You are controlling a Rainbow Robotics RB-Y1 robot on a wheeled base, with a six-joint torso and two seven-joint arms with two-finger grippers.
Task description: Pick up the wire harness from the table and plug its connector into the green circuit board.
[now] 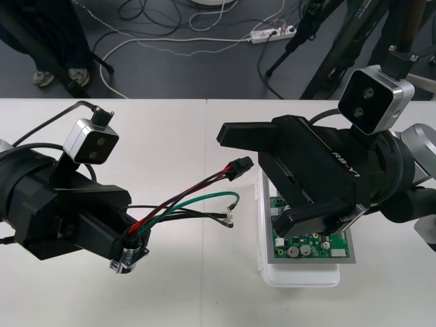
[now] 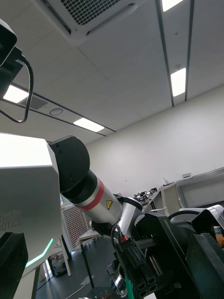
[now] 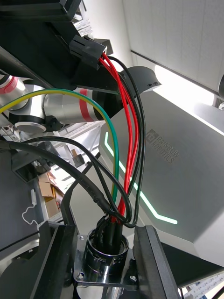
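Looking down from the front first: counting one wire harness (image 1: pixel 184 201), one green circuit board (image 1: pixel 310 245) on one white base (image 1: pixel 300 278), and two tools. Got the left tool (image 1: pixel 133 248) raised at the left of the bench (image 1: pixel 170 136), clamped on the harness's round metal socket (image 1: pixel 129 260). Runs long-ways from there on a slant, away toward the far edge and toward the board, ending in one black plug (image 1: pixel 240 167) up in the air just beside the board's far left corner, not in it. Also one green wire (image 1: pixel 204 197) peeling off and ending loose beside the base. Right tool (image 1: pixel 249 178) spread wide above the board, with the plug sitting between its fingers and no squeeze on it.

Moving to the right wrist: plug (image 2: pixel 137 268) up close, pointing at the camera, red wires trailing back toward the left arm.

Finishing with the left wrist: socket (image 3: pixel 105 254) and its flange pinched between both fingers (image 3: pixel 56 261), something the front gives only as a glint. Counting a few red wires, a few black, one green, the red and some of the black climbing to the plug (image 3: pixel 88 46).
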